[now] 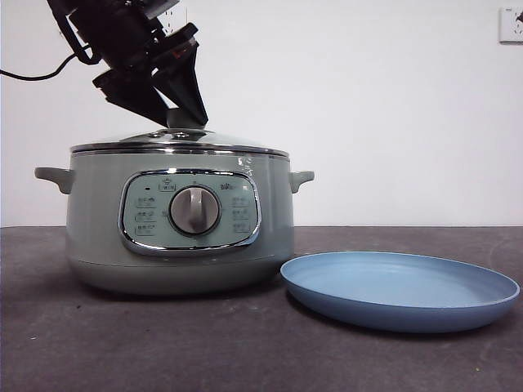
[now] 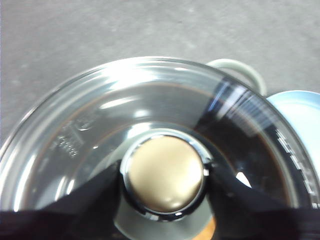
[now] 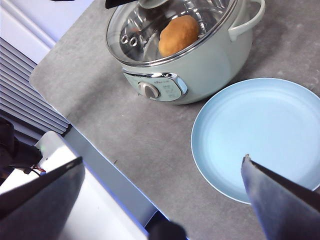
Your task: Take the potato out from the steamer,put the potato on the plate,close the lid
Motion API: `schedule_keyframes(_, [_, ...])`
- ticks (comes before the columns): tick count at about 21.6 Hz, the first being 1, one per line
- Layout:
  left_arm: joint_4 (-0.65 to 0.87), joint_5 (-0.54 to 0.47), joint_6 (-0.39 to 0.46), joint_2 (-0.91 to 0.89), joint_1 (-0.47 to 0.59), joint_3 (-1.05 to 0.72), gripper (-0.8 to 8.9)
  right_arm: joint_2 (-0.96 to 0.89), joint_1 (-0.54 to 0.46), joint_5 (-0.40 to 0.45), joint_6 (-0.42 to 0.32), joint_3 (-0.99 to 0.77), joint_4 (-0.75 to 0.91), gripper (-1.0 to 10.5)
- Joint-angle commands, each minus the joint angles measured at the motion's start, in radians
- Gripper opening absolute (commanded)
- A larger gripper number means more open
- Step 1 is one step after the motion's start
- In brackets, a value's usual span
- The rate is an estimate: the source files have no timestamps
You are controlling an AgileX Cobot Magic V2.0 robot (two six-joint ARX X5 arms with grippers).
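Note:
The sage-green steamer point(image 1: 98, 237) stands on the left of the table with the glass lid point(image 1: 180, 140) seated on its rim. My left gripper point(image 1: 184, 114) comes down from the upper left and is closing on the lid's knob point(image 2: 165, 172), one black jaw at each side. Through the glass, the golden-brown potato point(image 3: 178, 35) lies inside the steamer point(image 3: 210, 65). The light-blue plate point(image 1: 400, 290) sits bare just right of the steamer. My right gripper point(image 3: 162, 185) hangs open high above the plate's point(image 3: 260, 135) near side.
A white wall runs behind the table, with a socket point(image 1: 511, 24) at its top right and a black cable point(image 1: 33, 77) at the left. The grey table's edge point(image 3: 75, 130) runs past the steamer's dial side.

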Motion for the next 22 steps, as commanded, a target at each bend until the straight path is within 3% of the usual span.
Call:
schedule_keyframes(1, [0.007, -0.003, 0.01, 0.002, -0.002, -0.002, -0.2, 0.0, 0.002, 0.0, 0.0, 0.005, 0.007, 6.3])
schedule_keyframes(7, [0.023, -0.002, 0.006, -0.018, 0.001, -0.002, -0.08, 0.0, 0.003, -0.001, 0.01, 0.005, 0.008, 6.3])
schedule_keyframes(14, [0.021, -0.003, -0.024, -0.166, 0.017, -0.002, -0.09, 0.033, 0.019, -0.006, 0.128, 0.005, 0.143, 6.3])
schedule_keyframes(19, [-0.107, -0.041, -0.046, -0.356, 0.042, -0.002, -0.09, 0.158, 0.135, 0.001, 0.261, 0.048, 0.319, 6.3])
schedule_keyframes(22, [-0.202, -0.111, -0.046, -0.481, 0.058, -0.002, -0.08, 0.306, 0.249, 0.094, 0.291, 0.137, 0.387, 6.3])
